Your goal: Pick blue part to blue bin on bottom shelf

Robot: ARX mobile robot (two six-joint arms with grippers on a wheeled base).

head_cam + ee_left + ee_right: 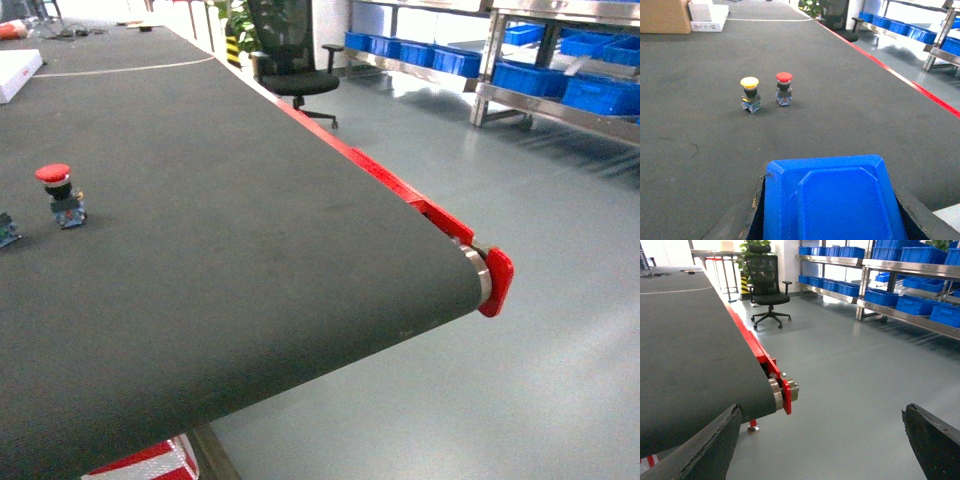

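Grey floor and steel racks of blue bins (600, 92) fill the upper right of the head view, beside a dark belt surface (250, 250). At the bottom of the left wrist view, the left claw (832, 220) grips the blue part (832, 200). Right claw (825, 450) stands open over the floor.

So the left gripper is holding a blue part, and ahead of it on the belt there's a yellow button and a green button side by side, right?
Not quite: the button beside the yellow button is red, not green, as the left wrist view shows. The left gripper does hold the blue part.
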